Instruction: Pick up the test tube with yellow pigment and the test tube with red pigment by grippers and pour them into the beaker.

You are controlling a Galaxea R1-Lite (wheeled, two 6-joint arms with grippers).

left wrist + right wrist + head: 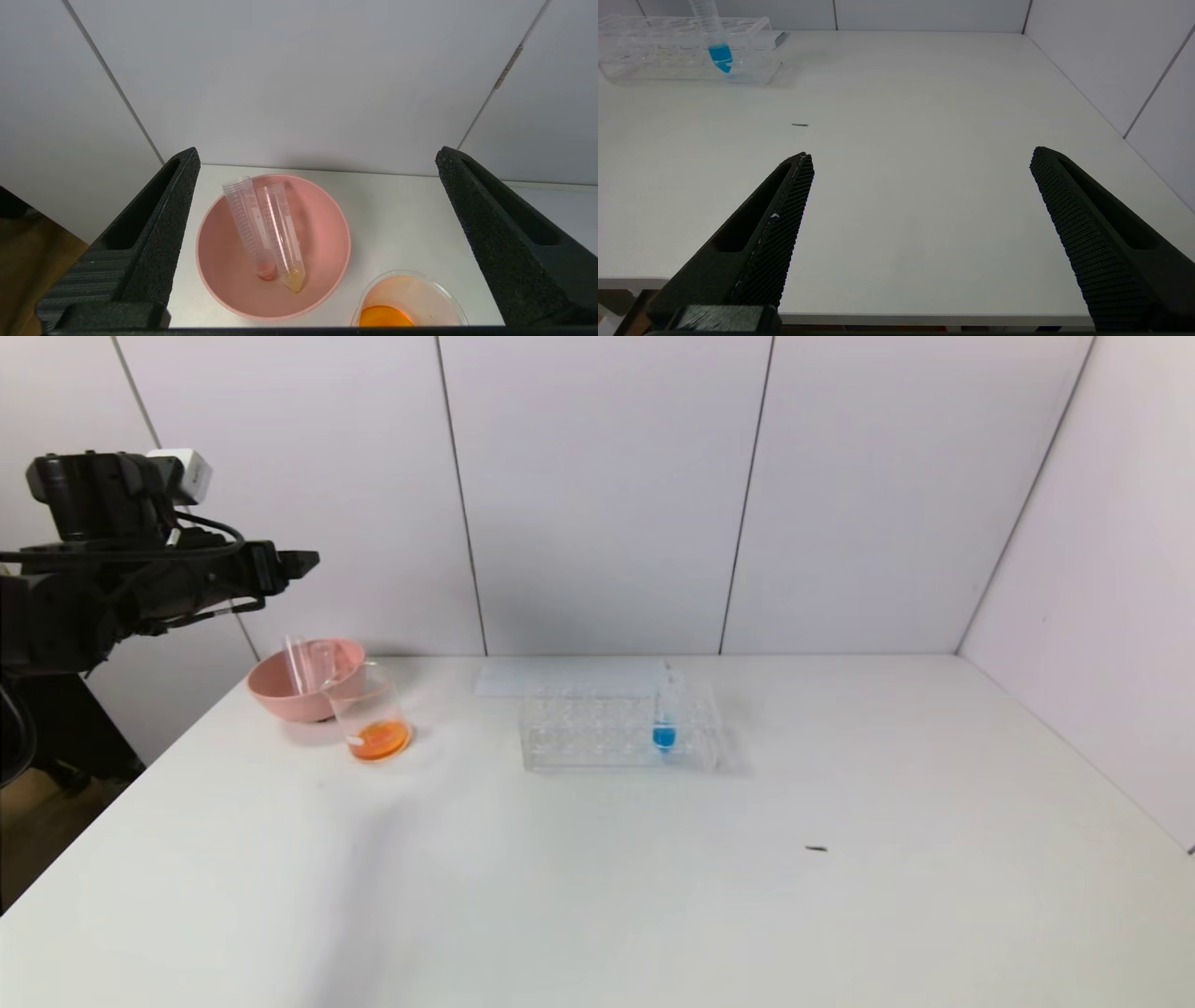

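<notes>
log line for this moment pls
left pincer: open, raised above pink bowl | both tubes in bowl, nearly empty | beaker: orange liquid | right pincer: open, idle

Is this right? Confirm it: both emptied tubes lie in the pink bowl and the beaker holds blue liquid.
Wrong on the colour. The left wrist view shows the beaker holding orange liquid. Both emptied tubes do lie in the pink bowl.
</notes>
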